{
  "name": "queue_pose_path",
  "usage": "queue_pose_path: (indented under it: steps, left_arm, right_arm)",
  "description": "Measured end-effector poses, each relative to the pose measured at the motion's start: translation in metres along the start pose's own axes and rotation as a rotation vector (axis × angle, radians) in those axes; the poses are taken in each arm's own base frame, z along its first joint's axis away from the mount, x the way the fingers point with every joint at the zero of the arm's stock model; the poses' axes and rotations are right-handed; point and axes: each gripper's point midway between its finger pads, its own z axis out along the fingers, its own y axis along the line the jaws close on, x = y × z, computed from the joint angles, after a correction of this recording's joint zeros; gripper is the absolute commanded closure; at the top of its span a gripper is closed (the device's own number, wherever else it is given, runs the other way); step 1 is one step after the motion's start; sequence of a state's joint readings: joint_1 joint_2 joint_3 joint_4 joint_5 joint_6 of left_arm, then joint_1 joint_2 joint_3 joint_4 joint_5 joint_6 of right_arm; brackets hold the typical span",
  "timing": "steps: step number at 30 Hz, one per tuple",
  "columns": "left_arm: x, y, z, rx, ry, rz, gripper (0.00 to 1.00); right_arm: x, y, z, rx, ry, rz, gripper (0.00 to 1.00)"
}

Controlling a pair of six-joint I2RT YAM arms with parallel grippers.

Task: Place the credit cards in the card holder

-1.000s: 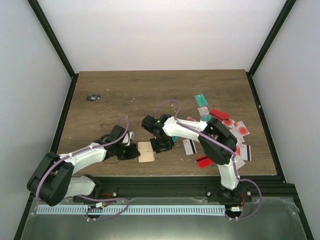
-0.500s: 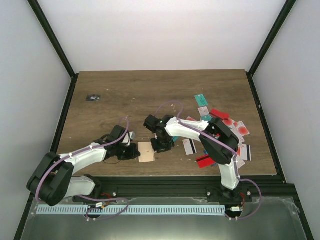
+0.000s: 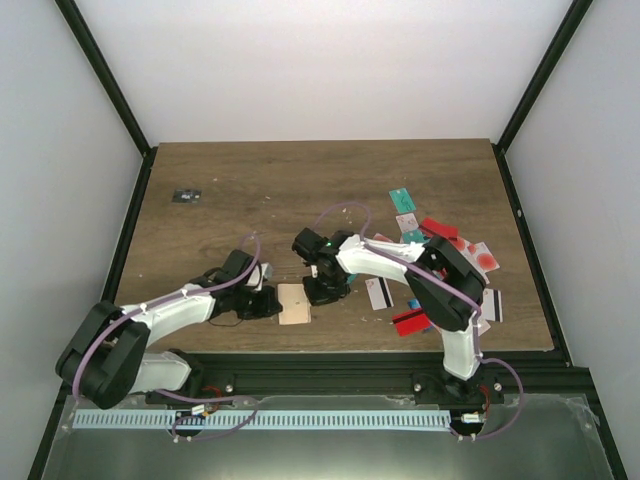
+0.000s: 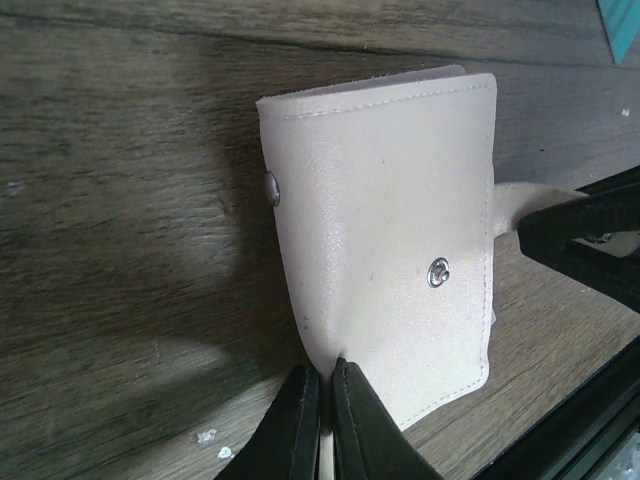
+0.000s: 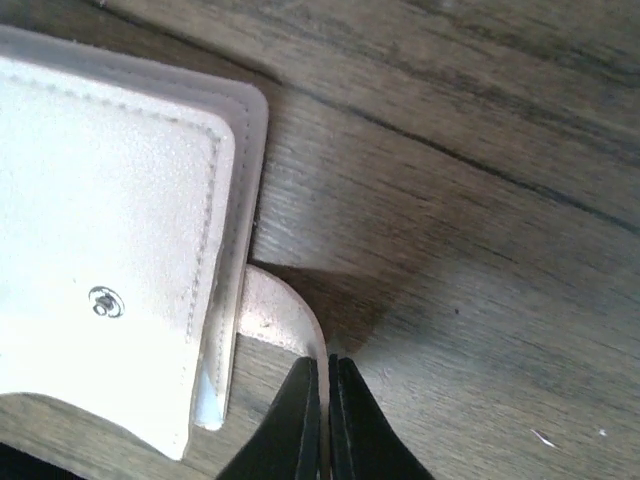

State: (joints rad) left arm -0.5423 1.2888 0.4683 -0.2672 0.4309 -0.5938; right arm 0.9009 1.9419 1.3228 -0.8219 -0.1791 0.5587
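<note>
The card holder (image 3: 293, 303) lay closed on the table (image 3: 300, 180), close to the near edge and a little left of centre, tan cover up and one snap stud (image 4: 438, 271) showing. The left gripper (image 4: 325, 395) came in low from the left, and there it was: jaws squeezed narrow on the holder's left edge, the thin leather pinched between them. Over on the right side, the right gripper (image 5: 325, 405) had its jaws pressed together on the rounded snap tab (image 5: 285, 320) poking out past the holder's right edge. Both arms were on the one wallet, from opposite sides. The credit cards (image 3: 437, 229) sat scattered well to the right, red, teal and white, none in either grip. A small dark object (image 3: 186, 196) lay far left, well apart
</note>
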Motion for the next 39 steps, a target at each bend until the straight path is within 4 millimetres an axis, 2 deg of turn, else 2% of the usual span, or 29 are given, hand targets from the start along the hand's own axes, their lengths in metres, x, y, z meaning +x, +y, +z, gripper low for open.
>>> queue_pose_path:
  steps: [4,8,14,20,26,31,39]
  left_arm:
    - [-0.003,-0.002,-0.001,-0.009,0.003,0.005,0.69]
    - [-0.009,-0.009,-0.005,-0.039,-0.002,0.039,0.57]
    - [-0.018,-0.031,-0.014,-0.062,-0.011,0.112,0.56]
    - [-0.014,-0.048,-0.022,-0.044,-0.006,0.188,0.52]
    - [0.003,-0.054,-0.015,-0.014,0.046,0.234,0.45]
    - [0.009,-0.06,-0.009,0.007,0.068,0.253,0.39]
    - [0.018,-0.053,0.01,-0.021,0.123,0.261,0.42]
  right_arm:
    - [0.007,-0.002,-0.003,-0.015,0.003,0.003,0.99]
    - [0.02,-0.004,-0.011,-0.035,0.005,0.019,0.99]
    - [0.032,0.0,-0.025,-0.088,0.002,0.056,0.99]
    - [0.03,0.009,-0.043,-0.141,-0.036,0.076,0.99]
    - [0.029,0.012,-0.048,-0.159,-0.043,0.085,0.99]
    - [0.029,0.013,-0.048,-0.162,-0.043,0.086,0.99]
    - [0.028,0.015,-0.05,-0.168,-0.049,0.084,0.99]
